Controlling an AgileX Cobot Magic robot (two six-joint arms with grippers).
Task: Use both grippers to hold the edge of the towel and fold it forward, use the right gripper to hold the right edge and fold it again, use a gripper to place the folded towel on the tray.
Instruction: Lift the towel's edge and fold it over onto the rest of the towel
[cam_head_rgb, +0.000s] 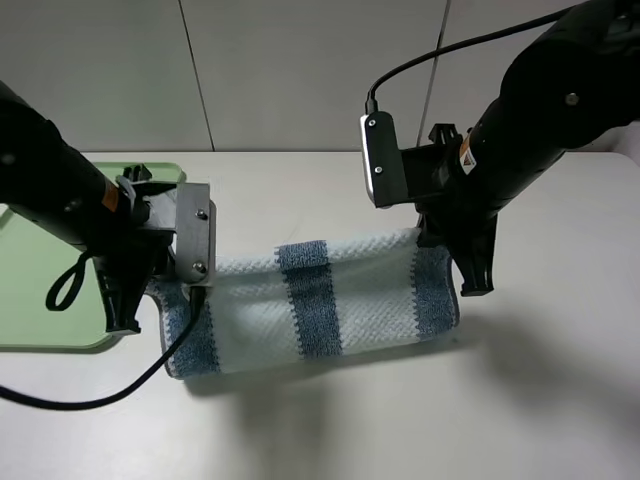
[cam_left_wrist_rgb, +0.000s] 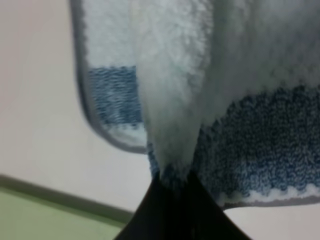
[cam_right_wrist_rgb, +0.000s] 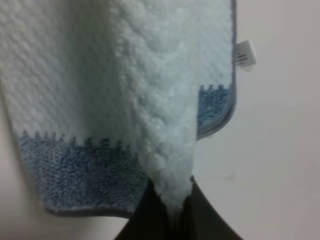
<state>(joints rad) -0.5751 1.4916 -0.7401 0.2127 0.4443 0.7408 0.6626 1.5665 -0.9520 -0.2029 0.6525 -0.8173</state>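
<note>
Pinching the towel (cam_head_rgb: 370, 300) at both ends: my left claw (cam_left_wrist_rgb: 174, 182) is clamping fully shut on a bunched fold of the edge, and my right claw (cam_right_wrist_rgb: 170, 202) is doing the same at the other end. The cloth is sagging between them, its lower part apparently resting on the worktop (cam_head_rgb: 530, 400), just beside the tray (cam_head_rgb: 40, 300). For a clean fold I'm aiming to be moving both claws level and in step, span taut, laying the held edge square on the opposite hem before releasing.
</note>
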